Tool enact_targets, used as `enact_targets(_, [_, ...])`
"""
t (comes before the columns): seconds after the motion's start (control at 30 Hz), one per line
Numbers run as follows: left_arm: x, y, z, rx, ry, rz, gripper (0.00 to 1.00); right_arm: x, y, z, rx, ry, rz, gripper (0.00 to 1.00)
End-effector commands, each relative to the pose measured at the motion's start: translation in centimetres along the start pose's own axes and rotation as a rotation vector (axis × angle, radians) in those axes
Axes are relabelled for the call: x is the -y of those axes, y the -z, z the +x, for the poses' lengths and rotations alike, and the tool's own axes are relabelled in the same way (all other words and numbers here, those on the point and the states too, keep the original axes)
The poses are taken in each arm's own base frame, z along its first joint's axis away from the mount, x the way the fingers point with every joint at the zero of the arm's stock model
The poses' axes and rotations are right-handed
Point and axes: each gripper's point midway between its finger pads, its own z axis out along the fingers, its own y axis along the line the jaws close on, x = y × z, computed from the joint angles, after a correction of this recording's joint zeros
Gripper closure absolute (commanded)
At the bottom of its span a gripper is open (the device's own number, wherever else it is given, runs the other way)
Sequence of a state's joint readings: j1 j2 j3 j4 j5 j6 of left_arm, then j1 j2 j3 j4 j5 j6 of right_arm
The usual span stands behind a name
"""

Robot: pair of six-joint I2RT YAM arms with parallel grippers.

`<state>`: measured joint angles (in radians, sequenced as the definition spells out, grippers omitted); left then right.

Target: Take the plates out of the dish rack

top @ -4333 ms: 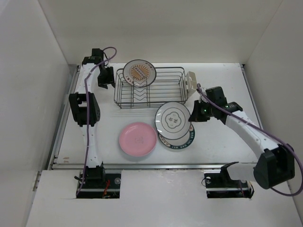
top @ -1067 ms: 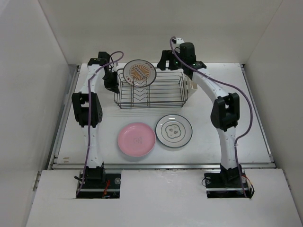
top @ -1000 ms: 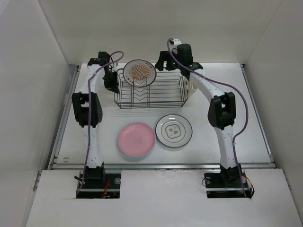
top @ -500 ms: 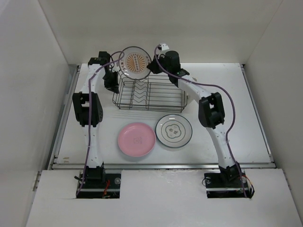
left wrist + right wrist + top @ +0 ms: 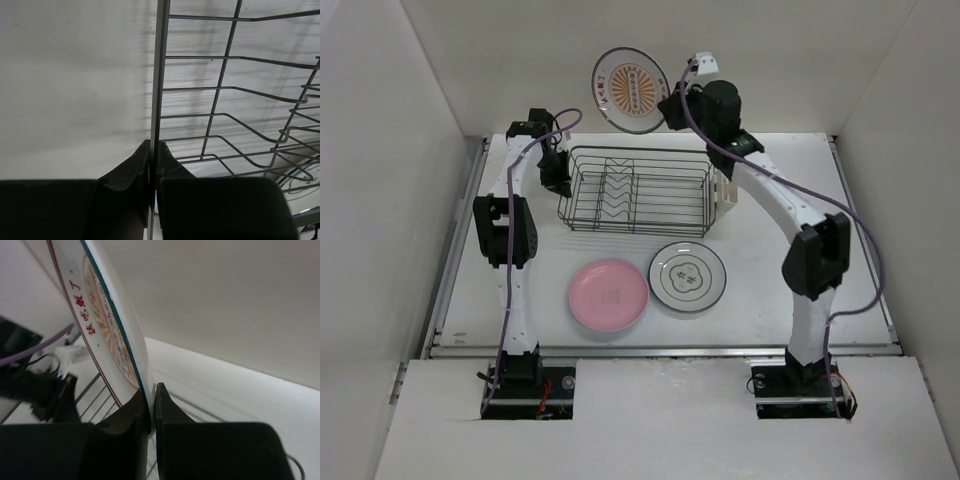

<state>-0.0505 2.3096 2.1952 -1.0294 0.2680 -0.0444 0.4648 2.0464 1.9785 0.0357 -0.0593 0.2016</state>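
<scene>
Now that the right tool [image 5: 150, 390] pinches the rim of the sunburst plate [image 5: 632, 90] and holds it aloft, the rack [image 5: 640, 149] stands with nothing between its prongs. The views from a second ago show this plate leaning upright at the rack's far left end, with the right tool spread just beside it. It now hangs on edge high over the rack's far side, in front of the back wall and clear of every wire. The right wrist view shows the fingers pressed onto the plate's lower edge, one on each face. The left tool [image 5: 152, 147] is pressed together on the rack's left rim wire, just where the earlier views have it, and it seems to steady the basket, which sits much where it did. On the tabletop [image 5: 760, 290] in front of the rack, the pink plate [image 5: 610, 297] and the grey plate [image 5: 687, 277] lie flat side by side, near each other but apart, unmoved. The unloading looks nearly done, since no other plate shows in the rack and only the setting-down remains. That calls for turning the plate from upright to flat and lowering it to join the others. A narrow pinch on a glazed rim may let the plate swing or slip during that turn.
</scene>
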Motion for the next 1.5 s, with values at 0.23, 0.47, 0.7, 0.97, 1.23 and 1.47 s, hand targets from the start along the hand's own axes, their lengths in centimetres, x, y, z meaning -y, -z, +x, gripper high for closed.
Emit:
enact_targets(0.23, [1.5,0.6,-0.8,0.029,0.083,0.042,1.0,-2.1,21.6,10.6,-0.578,-0.071,-0.179,1.0])
enact_targets(0.47, [1.3,1.3,-0.9,0.045,0.081,0.022,1.0,-1.1,31.3,19.1,-0.729,-0.279,-0.018,1.0])
enact_targets(0.7, [1.3,2.3,-0.5,0.047,0.062,0.021,0.84,0.9,32.8,24.3,-0.822,-0.307,0.092,0.97])
enact_targets(0.97, [2.0,5.1,-0.9,0.101,0.028,0.029,0.66,3.5,32.5,26.1,-0.938,-0.286,0.264,0.56])
enact_targets(1.23, [2.4,9.7,-1.6,0.196,-0.036,0.01,0.58,4.1,32.6,18.6,-0.706,-0.267,0.357,0.0])
enact_targets(1.47, [-1.3,16.7,-1.1,0.325,0.033,-0.13,0.53,9.3,39.8,1.7,-0.127,-0.26,0.806,0.0])
